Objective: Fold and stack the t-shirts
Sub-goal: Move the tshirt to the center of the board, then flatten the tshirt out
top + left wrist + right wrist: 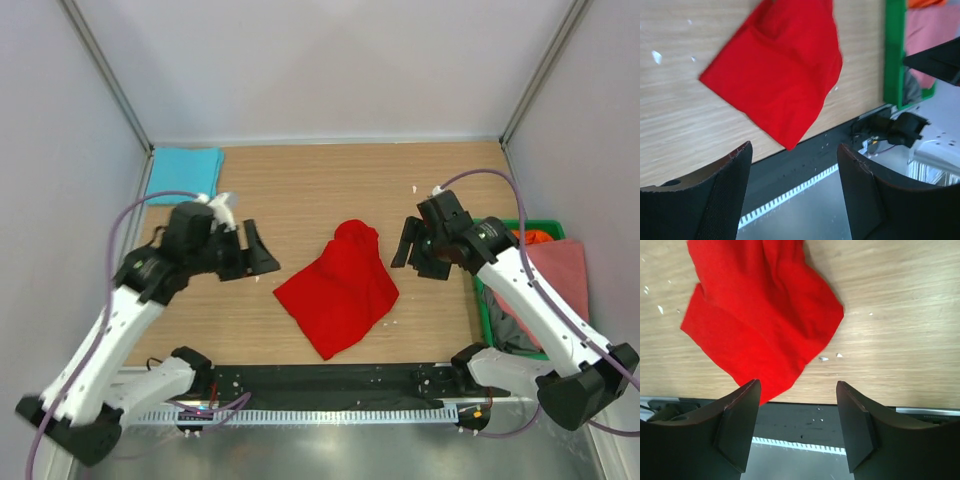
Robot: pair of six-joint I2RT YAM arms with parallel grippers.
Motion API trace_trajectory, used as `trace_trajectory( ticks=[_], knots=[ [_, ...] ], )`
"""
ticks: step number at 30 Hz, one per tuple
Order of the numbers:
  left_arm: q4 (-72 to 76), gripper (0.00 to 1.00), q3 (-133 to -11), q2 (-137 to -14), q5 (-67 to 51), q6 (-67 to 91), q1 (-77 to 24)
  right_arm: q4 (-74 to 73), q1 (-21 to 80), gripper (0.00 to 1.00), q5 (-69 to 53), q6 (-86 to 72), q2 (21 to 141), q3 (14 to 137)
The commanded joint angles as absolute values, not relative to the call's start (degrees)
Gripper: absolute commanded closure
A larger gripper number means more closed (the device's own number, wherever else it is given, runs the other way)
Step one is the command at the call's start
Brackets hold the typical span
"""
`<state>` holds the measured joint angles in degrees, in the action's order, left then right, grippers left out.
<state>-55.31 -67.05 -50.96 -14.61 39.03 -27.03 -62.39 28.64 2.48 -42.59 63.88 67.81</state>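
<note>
While the red t-shirt (pixel 340 287) lies crumpled, the left gripper (pixel 262 252) and right gripper (pixel 411 255) flank it, both jaws spread, holding nothing.

L pincer (pixel 262 250) & R pincer (pixel 408 255) open, nothing held.

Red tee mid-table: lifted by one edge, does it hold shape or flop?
Probably flops: the red t-shirt lies in soft folds, bunched at its far end, so it would likely drape and unfold. Seems light, thin cloth lying low. A push would probably wrinkle it rather than slide it whole.
</note>
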Motion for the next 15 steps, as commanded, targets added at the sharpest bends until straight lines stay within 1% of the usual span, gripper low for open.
trace_trajectory(
  ticks=[1,3,5,7,10,11,12,15],
  knots=[
    [-45.98,0.3,-62.59,-59.14,-16.27,41.84,-33.47,-59.1,28.56,0.33,-1.73,-38.15,63.63,65.58],
    [-41.08,0.28,-60.74,-64.82,-17.13,41.75,-34.89,-52.95,28.65,0.34,-6.47,-38.41,65.73,61.03],
    [-38.69,0.25,-57.85,-68.97,-17.58,41.75,-34.89,-48.71,28.65,0.34,-9.3,-37.45,67.84,58.2],
    [-38.76,0.24,-56.52,-74.86,-18.02,40.35,-34.89,-46.14,28.65,0.32,-7.58,-35.7,71.36,56.52],
    [-39.38,0.25,-55.11,-78.74,-16.44,39.9,-34.89,-46.23,28.48,0.32,-3.08,-34.37,75.91,55.9],
    [-39.46,0.25,-53.98,-79.18,-15.83,40.25,-34.98,-46.32,28.39,0.34,-2.73,-34.02,76.89,55.55],
    [-39.29,0.25,-53.44,-79.54,-15.21,40.78,-34.98,-45.88,28.39,0.39,-2.55,-33.84,77.86,55.2],
    [-36.66,0.25,-50.29,-80.85,-14.68,42.8,-35.42,-41.6,27.6,0.41,-3.86,-33.58,80.5,52.4]
  ],
)
